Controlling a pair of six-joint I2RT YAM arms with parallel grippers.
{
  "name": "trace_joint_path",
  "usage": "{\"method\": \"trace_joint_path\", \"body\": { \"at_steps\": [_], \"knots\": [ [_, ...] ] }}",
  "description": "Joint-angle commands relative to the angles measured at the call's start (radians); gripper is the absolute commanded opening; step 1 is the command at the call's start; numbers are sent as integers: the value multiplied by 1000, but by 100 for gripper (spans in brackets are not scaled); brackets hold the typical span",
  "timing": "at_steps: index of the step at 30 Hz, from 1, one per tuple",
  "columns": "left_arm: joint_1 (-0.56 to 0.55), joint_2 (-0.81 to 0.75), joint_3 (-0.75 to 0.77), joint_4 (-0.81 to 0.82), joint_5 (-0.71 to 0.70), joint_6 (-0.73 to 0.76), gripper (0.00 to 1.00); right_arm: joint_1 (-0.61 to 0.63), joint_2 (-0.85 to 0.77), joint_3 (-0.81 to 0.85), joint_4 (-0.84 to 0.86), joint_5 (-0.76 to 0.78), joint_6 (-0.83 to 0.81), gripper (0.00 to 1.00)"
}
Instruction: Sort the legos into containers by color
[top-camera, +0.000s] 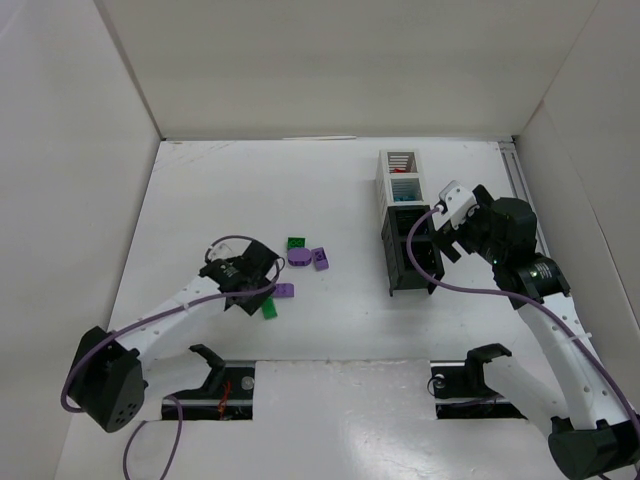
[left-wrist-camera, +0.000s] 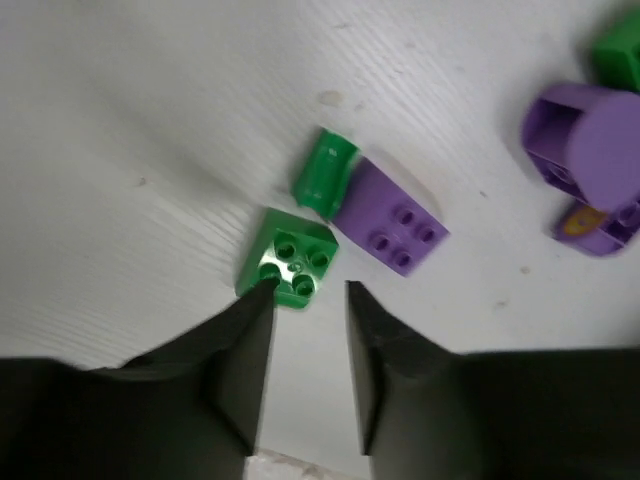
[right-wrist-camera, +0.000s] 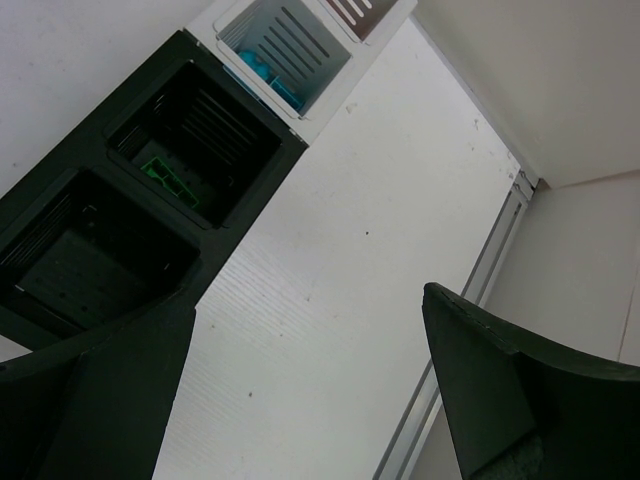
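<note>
The green lego (left-wrist-camera: 288, 264) sits just ahead of partly open left jaws!
Three green, three purple legos (left-wrist-camera: 390, 218) loose mid-desk (top-camera: 250, 190); right jaws gape empty by four containers (top-camera: 387, 255) near the right edge.

The left arm (top-camera: 165, 318) and right arm (top-camera: 560, 330) are white, with black joints and purple cables (top-camera: 470, 291)

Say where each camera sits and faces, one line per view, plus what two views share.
Top external: overhead, behind the robot, looking down on table, legos, bins; left arm and right arm show.
Left wrist: on the left arm, looking down past its partly open jaws at a green brick and purple brick.
Right wrist: on the right arm, facing the bins past its wide-open jaws.
Shared: top and right wrist show the bins.
</note>
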Motion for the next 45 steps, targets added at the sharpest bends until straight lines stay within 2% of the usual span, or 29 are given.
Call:
{"method": "trace_joint_path", "body": {
  "at_steps": [1, 7, 10, 11, 13, 20, 27, 34, 38, 40, 45],
  "knots": [
    [-41, -51, 98, -75, -48, 17, 27, 7, -15, 8, 27, 9, 14, 100],
    [-61, -65, 115, -82, -66, 49, 25, 7, -15, 8, 27, 18, 14, 100],
    [-61, -53, 101, -72, -54, 72, 35, 7, -15, 8, 27, 18, 14, 100],
    [-61, -41, 88, -72, -54, 72, 45, 7, -6, 8, 27, 18, 14, 100],
    [-70, -30, 72, -60, -54, 94, 50, 7, -6, 8, 27, 18, 14, 100],
    [-71, 73, 42, 49, -11, 175, 52, 7, -6, 8, 27, 27, 14, 100],
    [-98, 182, 52, 60, -22, 175, 48, 7, 3, 8, 18, 37, 14, 100],
    [-107, 202, 40, 50, -22, 142, 44, 7, 3, -1, 18, 37, 23, 100],
    [-107, 202, 29, 70, -11, 142, 35, 7, 3, -1, 18, 37, 23, 100],
    [-117, 211, 29, 70, -11, 142, 27, 7, 3, -1, 18, 37, 23, 100],
    [-165, 211, 103, 15, -34, 132, 16, 7, -6, -1, 18, 58, 23, 100]
  ]
}}
